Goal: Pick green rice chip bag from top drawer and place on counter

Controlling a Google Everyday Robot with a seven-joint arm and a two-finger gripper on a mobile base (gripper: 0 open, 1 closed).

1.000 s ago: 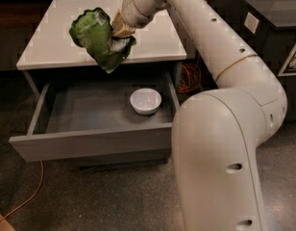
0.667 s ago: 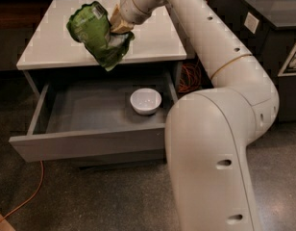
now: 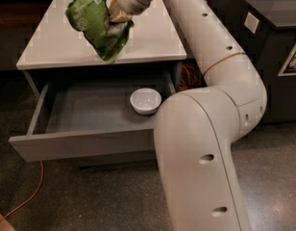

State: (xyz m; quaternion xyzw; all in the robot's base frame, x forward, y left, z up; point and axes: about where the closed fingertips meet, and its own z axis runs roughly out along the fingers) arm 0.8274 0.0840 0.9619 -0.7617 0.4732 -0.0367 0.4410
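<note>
Green rice chip bag [image 3: 96,27] hangs with its long axis tilted downward from the gripper [image 3: 117,13] pinching its upper side, over the counter [image 3: 155,40] near the front edge, above the open top drawer [image 3: 80,146].

Bag [image 3: 97,25]: bright green, crinkled, with a pale panel near its upper edge.
Claw [image 3: 114,16]: tan fingers, clamped on the bag above the desk.
Desk [image 3: 153,37]: glossy white top, no pattern.
Drawer [image 3: 85,143]: plain grey inside and out.
Bowl [image 3: 145,100]: white, unmarked.
Arm [image 3: 210,143]: cream-white shell, small dark round holes, one thin tan ring at a joint.
Floor [image 3: 90,196]: dark grey-brown, finely speckled.
Cable [image 3: 28,196]: orange.
Cabinet [image 3: 277,47]: black, with a pale rectangular plate.
</note>
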